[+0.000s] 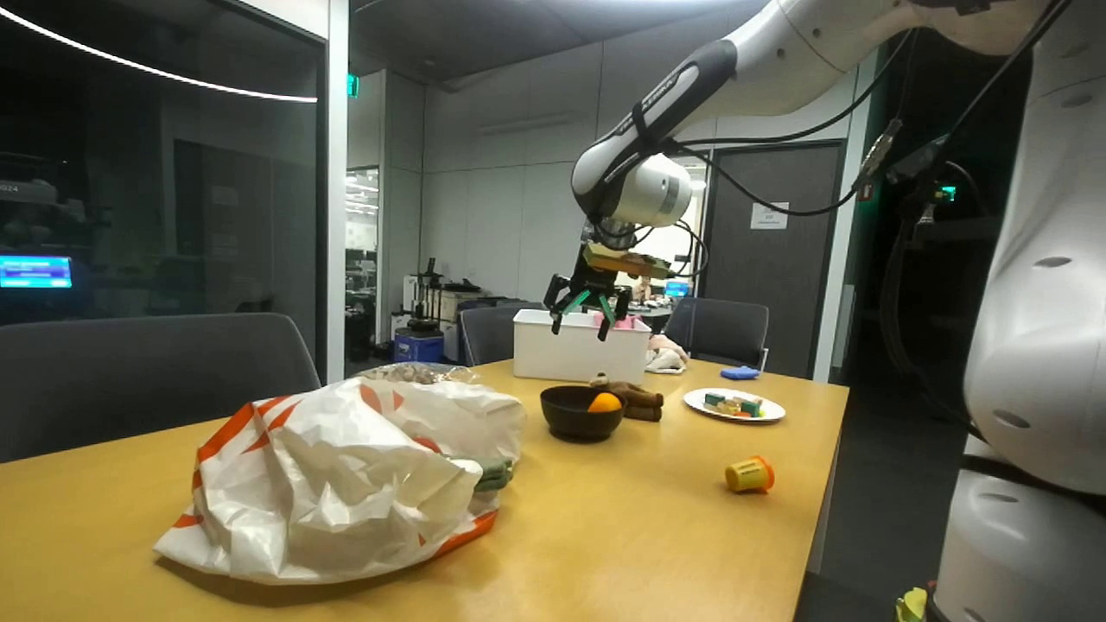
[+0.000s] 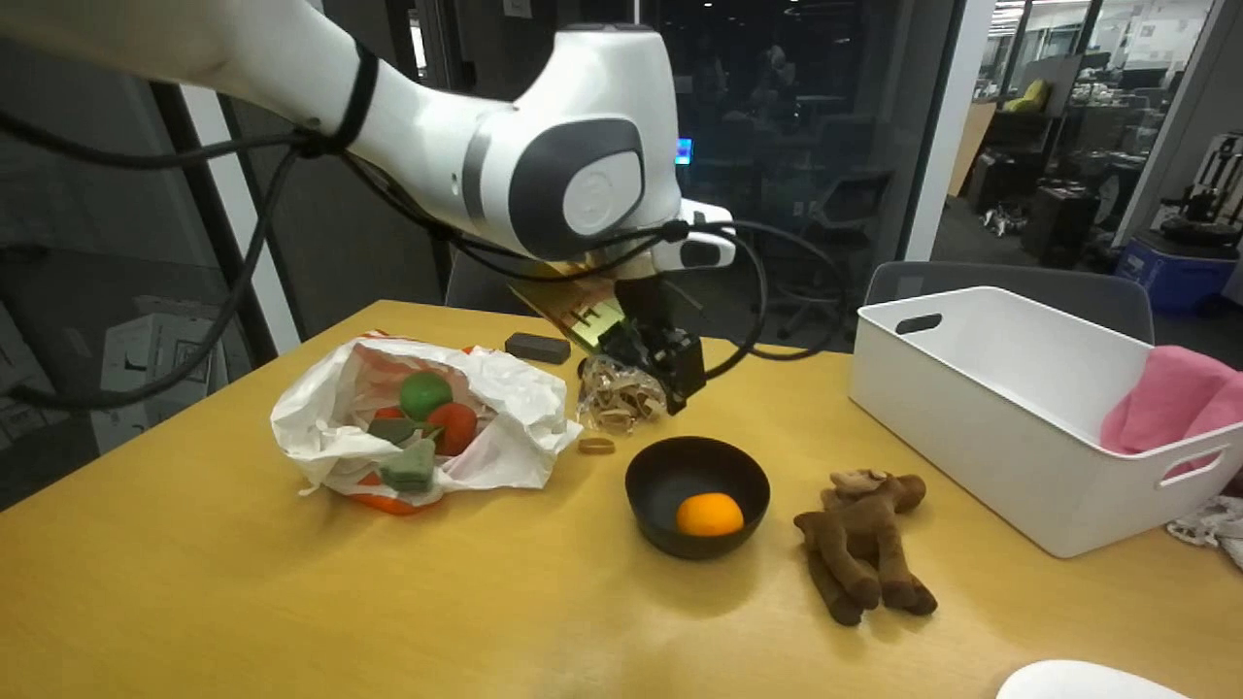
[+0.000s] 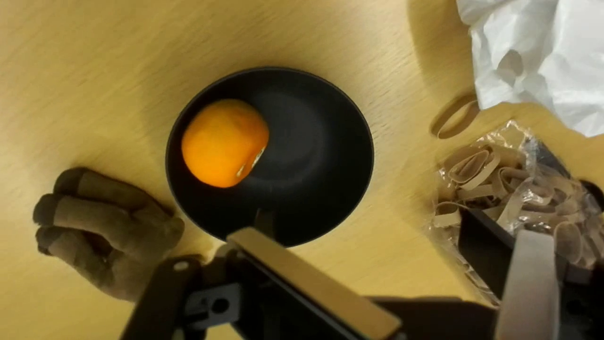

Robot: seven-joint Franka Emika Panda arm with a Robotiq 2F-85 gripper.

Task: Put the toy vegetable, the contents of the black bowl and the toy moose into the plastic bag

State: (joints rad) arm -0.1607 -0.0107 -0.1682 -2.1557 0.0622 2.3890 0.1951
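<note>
The bag (image 1: 337, 484) lies nearest in an exterior view, a green ball (image 2: 424, 395) and red ball (image 2: 454, 427) inside its mouth. Toward the far edge of the table (image 1: 639, 544), the bowl (image 1: 581, 426) holds an orange (image 1: 604, 402); the moose (image 1: 639, 403) lies just beside. A yellow tub (image 1: 748, 474) lies near the right edge. The gripper (image 1: 579, 333) hangs above the table, fingers spread.

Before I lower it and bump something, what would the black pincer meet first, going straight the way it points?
Probably the round black bowl: the open pincer points down, one finger overlapping the rim in the wrist view. Depth is unclear; the clear bag of tan rubber bands might come first.
</note>
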